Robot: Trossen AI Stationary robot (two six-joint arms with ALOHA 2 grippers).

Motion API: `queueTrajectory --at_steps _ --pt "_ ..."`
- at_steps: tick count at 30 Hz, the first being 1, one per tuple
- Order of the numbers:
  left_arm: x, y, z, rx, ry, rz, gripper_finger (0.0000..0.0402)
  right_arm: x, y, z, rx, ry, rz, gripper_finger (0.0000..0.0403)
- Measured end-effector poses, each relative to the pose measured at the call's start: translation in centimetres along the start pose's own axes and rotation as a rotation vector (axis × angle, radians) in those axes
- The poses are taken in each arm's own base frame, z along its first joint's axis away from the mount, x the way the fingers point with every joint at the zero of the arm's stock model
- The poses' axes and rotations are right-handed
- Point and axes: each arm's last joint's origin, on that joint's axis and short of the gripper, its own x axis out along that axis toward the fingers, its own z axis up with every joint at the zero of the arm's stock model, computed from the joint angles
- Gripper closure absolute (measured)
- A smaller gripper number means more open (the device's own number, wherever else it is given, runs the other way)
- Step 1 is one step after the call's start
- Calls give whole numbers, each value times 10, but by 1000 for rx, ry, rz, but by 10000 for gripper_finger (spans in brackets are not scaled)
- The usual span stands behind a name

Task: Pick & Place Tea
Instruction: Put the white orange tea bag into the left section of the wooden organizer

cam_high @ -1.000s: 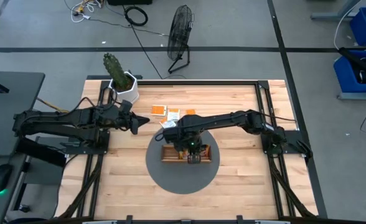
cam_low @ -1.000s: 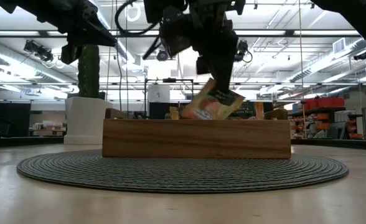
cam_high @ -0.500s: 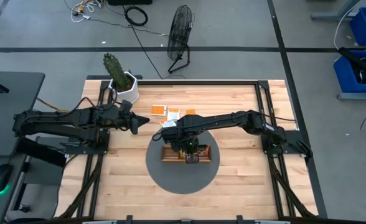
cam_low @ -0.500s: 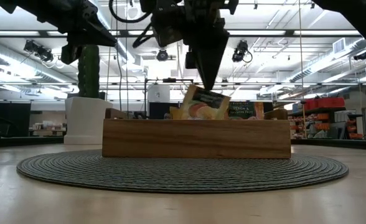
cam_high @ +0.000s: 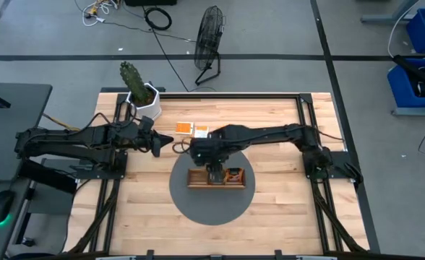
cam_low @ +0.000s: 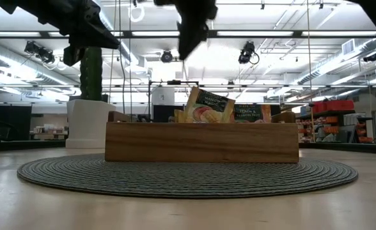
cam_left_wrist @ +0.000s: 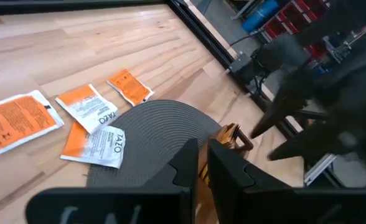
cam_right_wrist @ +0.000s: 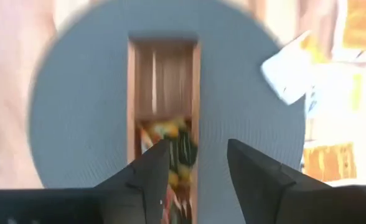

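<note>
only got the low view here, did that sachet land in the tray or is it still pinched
Observer: Not pinched. The right wrist view shows the right gripper with its fingers apart and nothing between them, above the wooden tray.
Operator: anything left outside the tray
Observer: Yes, the left wrist view shows loose tea sachets on the table beside the round mat.
Operator: where's the left arm
Observer: The high view shows the left gripper waiting off the mat, near the white plant pot.

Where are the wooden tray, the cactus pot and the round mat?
wooden tray [cam_low: 201,142], low view, front wall
cactus pot [cam_high: 148,106], high view, white rim
round mat [cam_high: 211,209], high view, bare near edge
</note>
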Motion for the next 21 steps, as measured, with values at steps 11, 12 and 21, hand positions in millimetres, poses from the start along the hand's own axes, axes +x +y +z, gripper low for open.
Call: queueTrajectory --at_steps 11,12,21 --pt "1 6 6 1 -34 37 365 -52 -1 12 129 -341 -132 272" --pt "1 6 7 -1 -37 41 365 -54 0 13 131 -361 -151 285" --pt "8 14 12 -11 -41 81 365 -66 2 19 161 -481 -216 393"
